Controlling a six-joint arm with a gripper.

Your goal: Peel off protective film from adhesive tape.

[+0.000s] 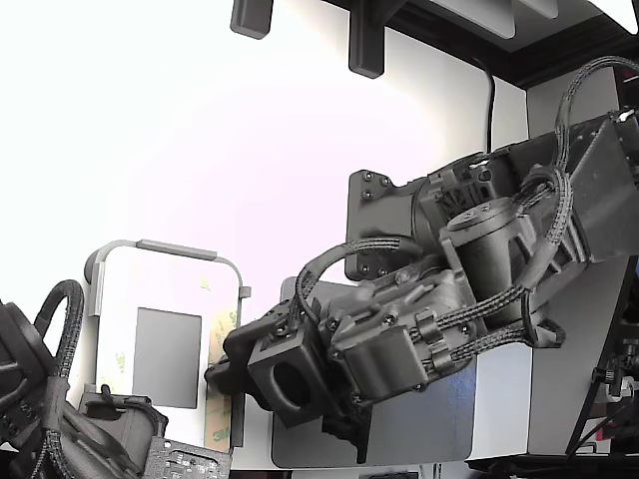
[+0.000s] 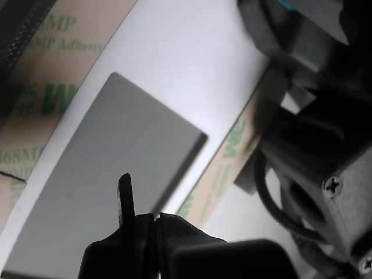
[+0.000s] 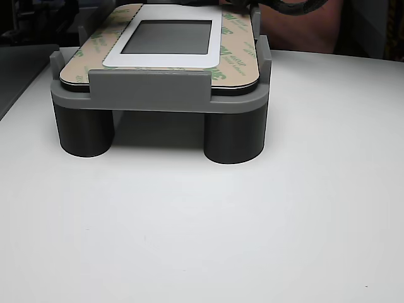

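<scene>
**Claw sitting low over the plate, its tips pressed together**

A white plate [image 3: 170, 58] is lying flat in a grey holder [image 3: 149, 91], and the holder is standing on dark round legs [image 3: 233, 136] on the white surface [image 3: 252, 221]. A grey rectangular patch [image 3: 168, 36] is sitting in the middle of the plate. Strips of adhesive tape are running along the plate's edges, and each is still wearing its protective film [image 3: 233, 53], pale yellow with green printed marks. In the other view the film is showing along the left side, the right side and the near edge of the plate.

In the wrist view the claw [image 2: 157, 224] is hanging just above the plate, near a corner of the grey patch [image 2: 110, 174]. Its dark tips are lying against each other with only a hairline seam between them, and nothing is showing in that seam. One thin dark finger [image 2: 125, 195] is sticking up past the rest. A film strip [image 2: 224, 163] is passing just beside the claw, and a second, wider stretch of film [image 2: 52, 75] is lying on the far side of the patch.

In the exterior view the arm [image 1: 399, 319] is reaching in from the exterior view's right, and its front end [image 1: 225, 374] is meeting the film strip [image 1: 222, 329] on the plate's edge nearest the arm. Whether the tips are touching the film cannot be told.

A large grey pad [image 1: 419, 429] is lying under the arm.
</scene>
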